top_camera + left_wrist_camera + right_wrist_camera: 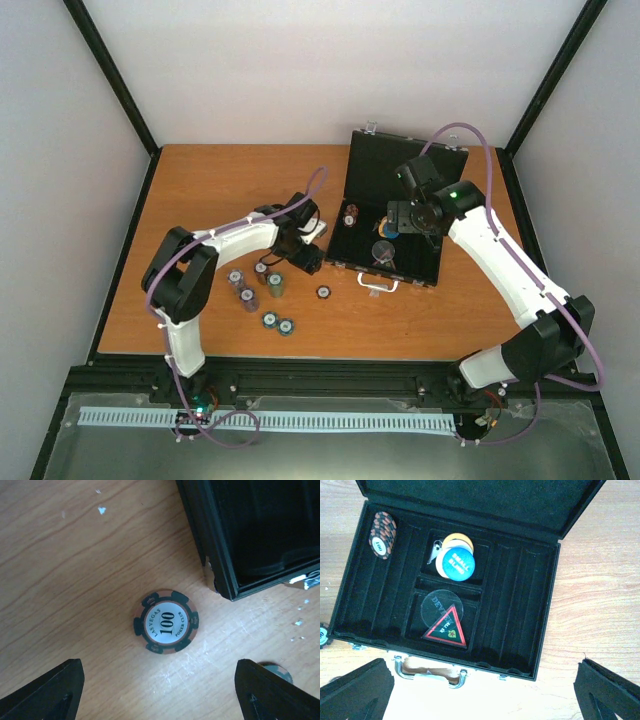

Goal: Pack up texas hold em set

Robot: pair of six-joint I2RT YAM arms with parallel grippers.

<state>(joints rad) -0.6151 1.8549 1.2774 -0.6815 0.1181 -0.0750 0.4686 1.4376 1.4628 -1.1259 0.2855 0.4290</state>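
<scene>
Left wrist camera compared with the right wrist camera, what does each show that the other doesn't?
Left wrist only: the full face of a 100 poker chip lying flat on the table. Right wrist only: the case's contents, a chip stack, a blue small blind disc, a clear dealer disc under a triangular token, and the silver handle. Both: the black case, the wooden table.

Bare worktop [75, 580] surrounds the lone 100 chip [166, 622], which lies flat and well apart from both left fingers [45, 695]. Only a corner of the open case [215, 555] crowds it, near but not touching. Another chip [276, 669] peeks out just beside the other finger. Inside the case, the grooved slots [515, 595] right of the middle wells are free. A chip row [382, 534] fills the far-left slot's end, and the raised lid [470, 495] blocks the far side.
</scene>
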